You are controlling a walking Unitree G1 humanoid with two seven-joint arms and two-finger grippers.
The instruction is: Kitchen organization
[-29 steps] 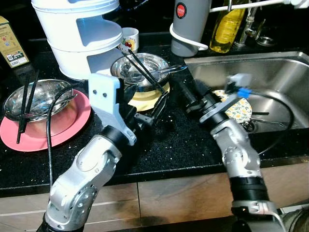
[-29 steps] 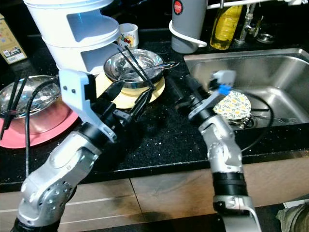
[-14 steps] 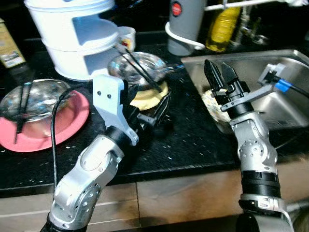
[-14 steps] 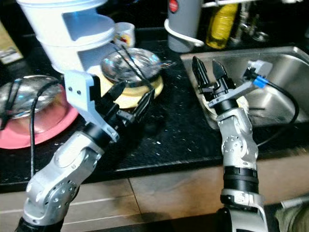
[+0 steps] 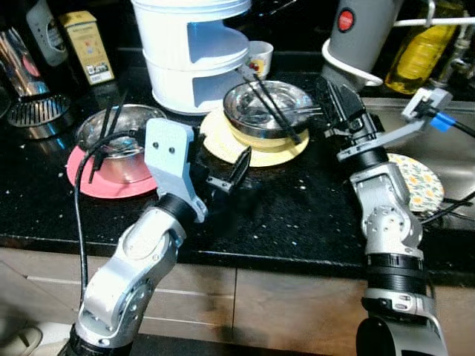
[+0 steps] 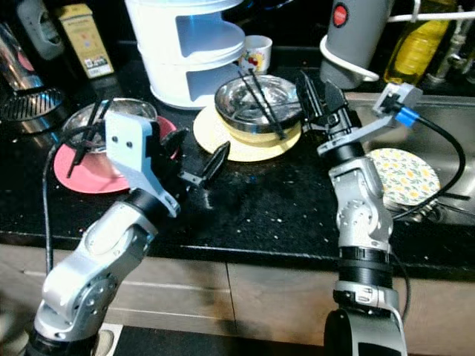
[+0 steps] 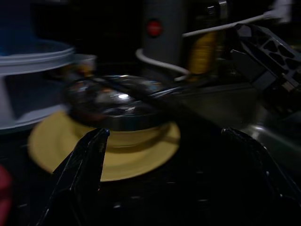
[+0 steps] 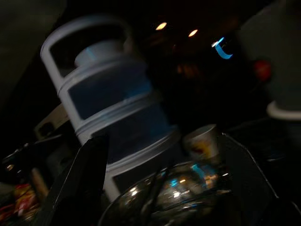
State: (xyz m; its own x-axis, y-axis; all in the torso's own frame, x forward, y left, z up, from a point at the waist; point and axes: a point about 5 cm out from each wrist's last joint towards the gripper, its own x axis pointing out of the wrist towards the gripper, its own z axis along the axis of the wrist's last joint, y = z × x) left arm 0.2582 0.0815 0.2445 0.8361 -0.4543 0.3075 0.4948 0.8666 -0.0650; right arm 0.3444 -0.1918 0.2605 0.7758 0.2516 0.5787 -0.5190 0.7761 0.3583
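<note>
The right arm has swung out of the sink (image 5: 453, 159) and back over the black counter (image 5: 297, 215), so the right claw (image 5: 341, 111) now hangs wide and empty just beside the steel bowl (image 5: 269, 110) on the yellow plate (image 5: 223, 144); that bowl looks likely to be handled next. The left claw (image 5: 226, 169), also wide and empty, points at the same plate from nearer the counter's front edge. Black chopsticks (image 5: 271, 107) lie across that bowl. A second steel bowl (image 5: 122, 137), also holding chopsticks, sits on a pink plate (image 5: 85, 174). A floral plate (image 5: 415, 182) remains in the sink.
</note>
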